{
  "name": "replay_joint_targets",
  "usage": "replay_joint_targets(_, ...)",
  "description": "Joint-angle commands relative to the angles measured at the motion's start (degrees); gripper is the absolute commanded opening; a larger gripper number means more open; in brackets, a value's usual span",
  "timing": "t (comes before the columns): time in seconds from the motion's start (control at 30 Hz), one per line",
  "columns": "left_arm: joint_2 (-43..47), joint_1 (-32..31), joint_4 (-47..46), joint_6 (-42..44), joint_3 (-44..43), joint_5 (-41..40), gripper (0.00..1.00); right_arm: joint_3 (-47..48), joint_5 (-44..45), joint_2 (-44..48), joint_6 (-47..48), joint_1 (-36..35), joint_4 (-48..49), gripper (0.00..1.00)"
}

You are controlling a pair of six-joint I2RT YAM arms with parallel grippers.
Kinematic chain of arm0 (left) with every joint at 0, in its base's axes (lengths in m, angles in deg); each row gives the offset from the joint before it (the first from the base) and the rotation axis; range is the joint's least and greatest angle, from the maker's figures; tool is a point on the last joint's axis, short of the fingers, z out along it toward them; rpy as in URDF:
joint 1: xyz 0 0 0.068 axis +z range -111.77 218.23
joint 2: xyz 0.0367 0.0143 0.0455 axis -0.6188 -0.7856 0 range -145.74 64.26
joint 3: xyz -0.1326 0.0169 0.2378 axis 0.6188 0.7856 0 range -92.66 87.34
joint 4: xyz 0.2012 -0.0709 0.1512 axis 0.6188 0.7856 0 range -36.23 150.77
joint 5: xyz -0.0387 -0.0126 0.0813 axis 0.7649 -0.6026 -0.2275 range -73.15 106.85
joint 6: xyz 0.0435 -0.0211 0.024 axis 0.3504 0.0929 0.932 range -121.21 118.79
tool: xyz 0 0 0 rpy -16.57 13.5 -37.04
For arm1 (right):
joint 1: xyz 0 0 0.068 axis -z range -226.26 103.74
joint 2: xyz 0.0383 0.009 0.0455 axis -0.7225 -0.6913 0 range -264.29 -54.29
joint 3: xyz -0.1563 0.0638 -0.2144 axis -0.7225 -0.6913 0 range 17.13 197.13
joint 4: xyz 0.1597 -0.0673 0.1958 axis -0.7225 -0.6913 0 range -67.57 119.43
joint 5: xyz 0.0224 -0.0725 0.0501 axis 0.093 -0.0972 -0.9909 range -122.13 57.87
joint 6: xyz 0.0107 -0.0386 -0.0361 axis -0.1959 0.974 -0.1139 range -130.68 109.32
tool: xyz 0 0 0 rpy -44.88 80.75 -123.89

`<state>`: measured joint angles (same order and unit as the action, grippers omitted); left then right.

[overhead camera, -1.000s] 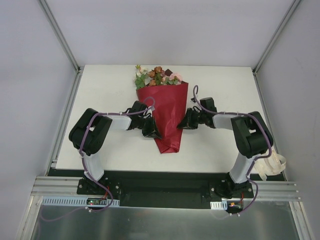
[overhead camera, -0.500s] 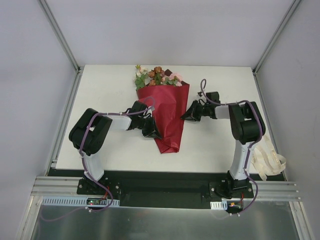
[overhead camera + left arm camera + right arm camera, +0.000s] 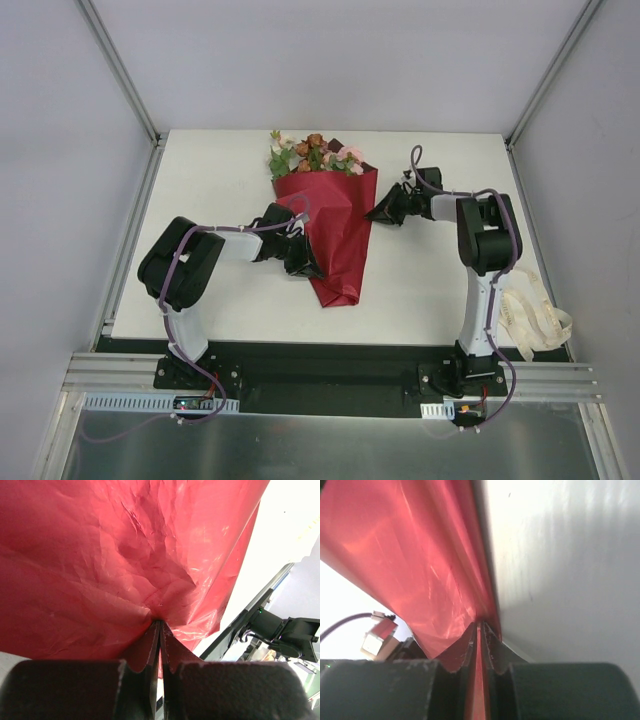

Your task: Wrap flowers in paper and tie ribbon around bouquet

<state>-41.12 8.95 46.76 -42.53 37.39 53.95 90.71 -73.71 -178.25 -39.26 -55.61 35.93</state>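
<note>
Top external view: a bouquet (image 3: 338,250) lies flat on a white table (image 3: 215,185), roughly in the middle. Its pointed end faces the arm bases. The flowers (image 3: 312,153), pink, cream and rust with green leaves, are at the far end. Dark red paper (image 3: 342,205) wraps the stems in a cone. The left gripper (image 3: 303,262) sits at the cone's left edge, near its pointed end. The right gripper (image 3: 377,212) meets the cone's upper right edge, a little below the blooms. In the left wrist view, the two fingers are pressed together, with crumpled red paper puckered at their tips where they pinch a fold of it. In the right wrist view, the fingers are nearly closed, sliding along the red paper's edge close to the table surface. A cream ribbon (image 3: 540,322) lies in a loose heap near the table's near right corner, beside the right arm and well apart from the bouquet.
</note>
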Motion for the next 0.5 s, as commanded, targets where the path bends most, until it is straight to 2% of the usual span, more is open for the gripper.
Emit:
replay_joint_targets(0.0,-0.52,-1.13,4.63,0.63,1.97,-0.01,0.0,5.42,3.0,-3.47,-3.94,1.43,-3.16,0.1)
replay_joint_targets(0.47,0.18,-1.31,4.72,-0.08,4.34,-0.45,0.0,21.51,5.02,-13.84,-9.65,3.19,-6.24,0.1)
